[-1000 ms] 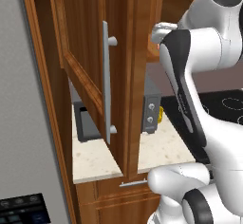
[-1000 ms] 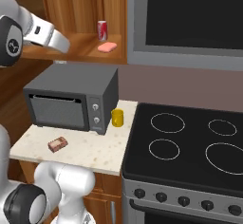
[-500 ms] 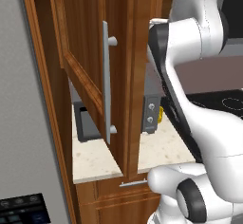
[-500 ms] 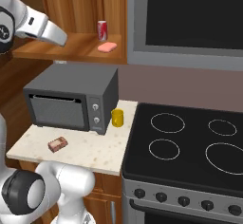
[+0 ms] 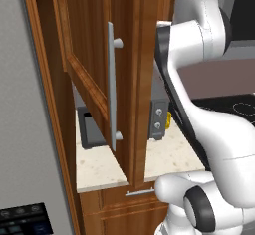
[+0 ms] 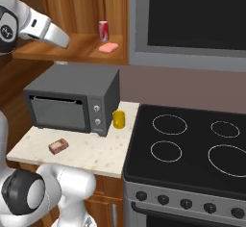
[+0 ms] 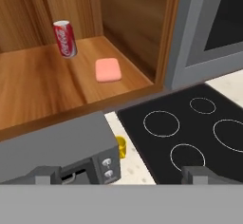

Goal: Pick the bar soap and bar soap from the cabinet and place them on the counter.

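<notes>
One salmon-pink bar soap [image 7: 108, 70] [image 6: 109, 47] lies flat on the shelf of the open cabinet [image 7: 42, 90] [image 6: 72, 49], just right of a red soda can [image 7: 65, 39]. A small pinkish-brown bar [image 6: 58, 146] rests on the beige counter [image 6: 93, 154] in front of the microwave; I cannot tell whether it is soap. My gripper [image 7: 122, 175] is open and holds nothing. It hangs well short of the shelf, over the microwave, with the soap ahead of it. The cabinet door [image 5: 89, 64] stands swung open, and my white arm [image 5: 194, 35] rises behind it.
A grey microwave [image 6: 72, 100] sits on the counter under the shelf, with a yellow object [image 6: 118, 119] beside it. The black stovetop [image 6: 192, 144] lies to the right. The door's long silver handle [image 5: 111, 84] juts away from my arm. The cabinet's right wall [image 7: 168, 33] borders the soap.
My arm has swung more upright and closer to the cabinet opening. The jaws have stayed open. The soap, the can and the bar on the counter have not moved.
</notes>
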